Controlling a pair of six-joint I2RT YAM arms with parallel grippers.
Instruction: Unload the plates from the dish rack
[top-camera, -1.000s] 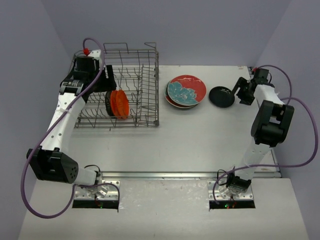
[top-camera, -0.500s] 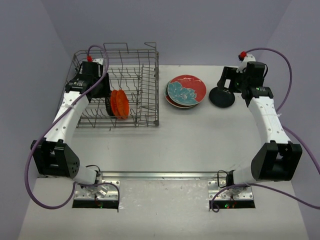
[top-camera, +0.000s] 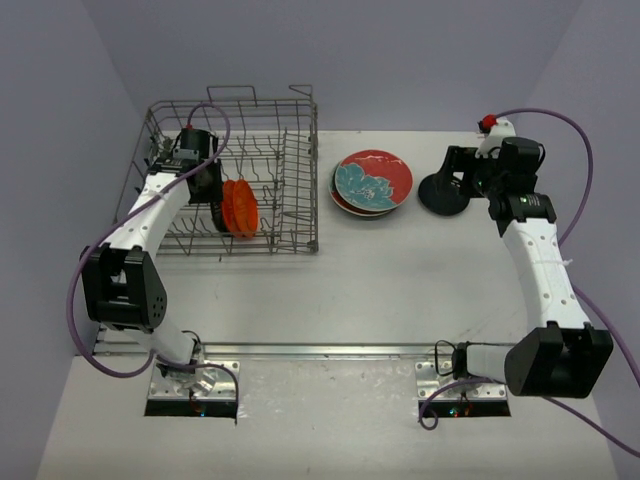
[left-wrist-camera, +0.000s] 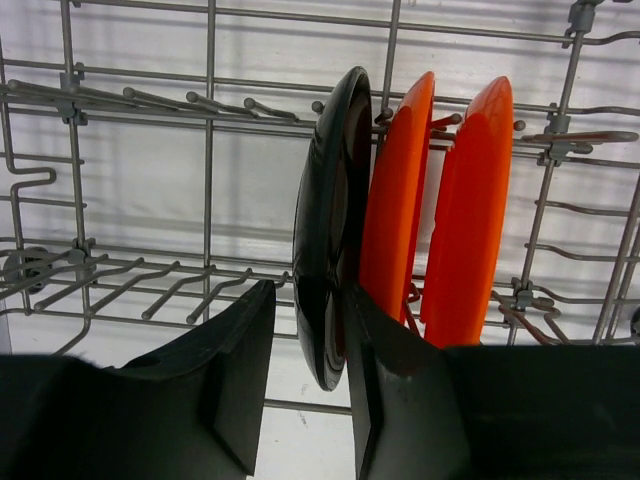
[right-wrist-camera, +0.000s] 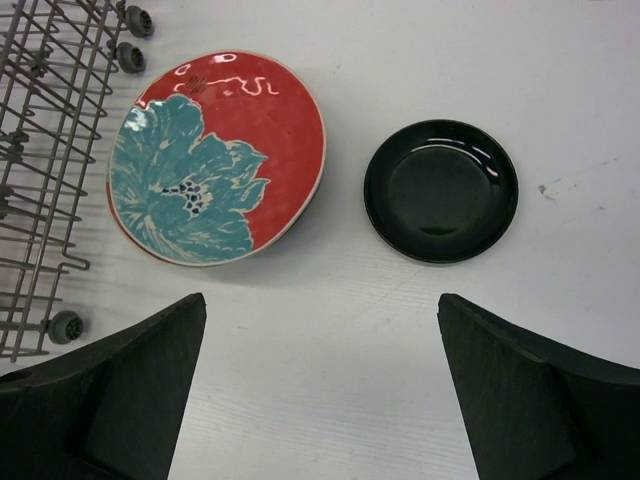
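While the left gripper (left-wrist-camera: 308, 300) is down inside the dish rack (top-camera: 232, 103), its fingers (left-wrist-camera: 235, 370) are narrowed to a slim gap around the upper rim of an upright black plate (left-wrist-camera: 330, 240) standing in the tines. One finger looks pressed against it, but there's a sliver of daylight on the other side, so honestly I can't tell if it's actually pinched. Two orange plates (left-wrist-camera: 465, 210) stand on edge just beside the black one, on its far side from the rack's left wall. Over on the right, the right gripper (right-wrist-camera: 320, 330) hangs above the white table (top-camera: 380, 270) with its fingers spread about as wide as they go and nothing in them. Below it a second black plate (right-wrist-camera: 441, 190) lies flat on the table, apart from the red floral plate (right-wrist-camera: 215, 160), which sits on top of a darker plate (top-camera: 345, 206) right next to the rack's right side.
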